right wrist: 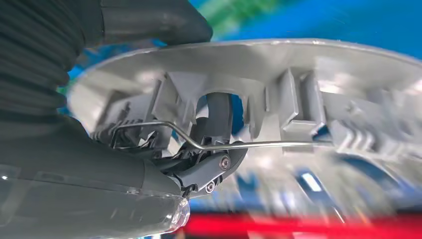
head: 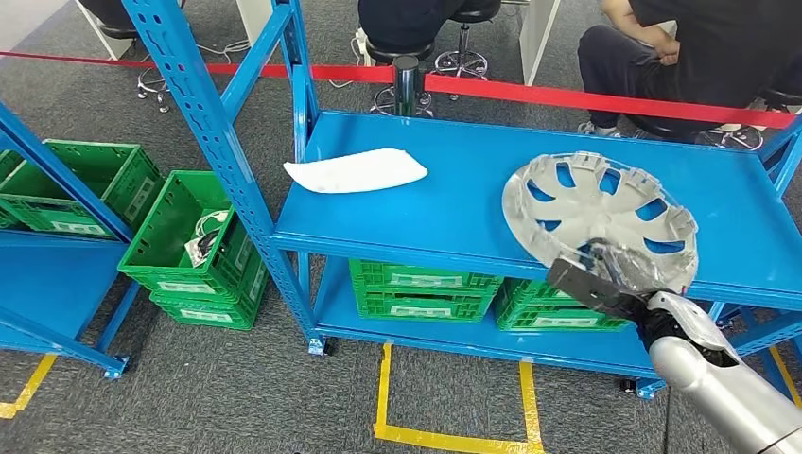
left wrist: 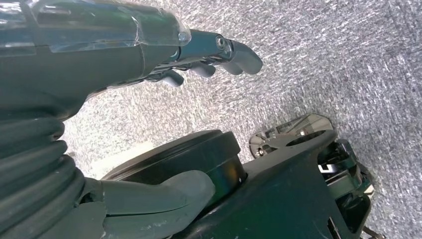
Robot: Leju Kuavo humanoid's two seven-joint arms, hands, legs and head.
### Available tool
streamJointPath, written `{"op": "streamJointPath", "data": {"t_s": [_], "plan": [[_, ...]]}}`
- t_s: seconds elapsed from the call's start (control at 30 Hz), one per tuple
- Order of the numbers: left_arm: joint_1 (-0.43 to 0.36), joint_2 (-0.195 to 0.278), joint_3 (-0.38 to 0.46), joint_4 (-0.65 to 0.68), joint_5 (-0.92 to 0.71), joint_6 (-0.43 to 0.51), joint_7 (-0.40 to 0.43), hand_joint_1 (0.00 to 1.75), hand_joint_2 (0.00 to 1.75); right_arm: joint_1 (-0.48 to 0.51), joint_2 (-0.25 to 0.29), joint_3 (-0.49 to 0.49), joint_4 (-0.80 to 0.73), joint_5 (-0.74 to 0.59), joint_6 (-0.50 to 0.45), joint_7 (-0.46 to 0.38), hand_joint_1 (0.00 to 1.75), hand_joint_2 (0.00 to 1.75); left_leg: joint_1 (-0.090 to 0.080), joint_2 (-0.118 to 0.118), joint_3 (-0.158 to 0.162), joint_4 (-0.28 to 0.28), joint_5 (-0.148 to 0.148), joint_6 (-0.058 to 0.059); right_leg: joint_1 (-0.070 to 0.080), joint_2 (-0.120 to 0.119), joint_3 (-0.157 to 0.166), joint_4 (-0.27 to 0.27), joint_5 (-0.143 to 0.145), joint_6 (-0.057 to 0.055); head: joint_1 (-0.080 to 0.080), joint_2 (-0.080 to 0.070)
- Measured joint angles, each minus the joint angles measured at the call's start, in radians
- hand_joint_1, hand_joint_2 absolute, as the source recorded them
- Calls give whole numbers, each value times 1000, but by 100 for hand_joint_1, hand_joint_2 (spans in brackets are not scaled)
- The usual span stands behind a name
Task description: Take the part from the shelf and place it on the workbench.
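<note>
Silver hubcap (head: pixel 600 213), the part in question, sits at the right of the frame in the head view, tilted over the front edge of the blue shelf (head: pixel 454 203), its near rim in the grip of the right hand (head: pixel 605 279). That shelf is the largest thing there, a blue steel rack spanning the middle of the frame, with slanted blue uprights at upper left. Green crates (head: pixel 426 288) fill the lower tier, and more green crates (head: pixel 194 251) stand on the grey carpet at the left. A white curved panel (head: pixel 357 170) lies flat on the shelf, well apart from the hubcap, toward upper centre. Red barrier tape (head: pixel 530 92) runs across the top of the frame, with seated people behind it. Yellow floor tape (head: pixel 454 437) marks the carpet at the bottom.

The right arm comes in from the lower right. In the right wrist view its fingers (right wrist: pixel 214 164) hook through an opening in the hubcap's ribbed back, the thumb (right wrist: pixel 154 22) on the other face.

The left hand (left wrist: pixel 149 59) hangs over grey carpet, fingers extended and apart, holding nothing.
</note>
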Motion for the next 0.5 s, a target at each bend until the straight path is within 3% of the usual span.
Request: {"op": "streamJointPath", "data": {"t_s": [0.5], "plan": [[1, -3, -1, 0, 5, 19, 0, 0, 175, 51, 106, -130, -306, 83, -299, -129, 175, 175, 0, 3, -4, 0, 0, 0, 0, 2, -5, 0, 0, 0, 0, 0]]}}
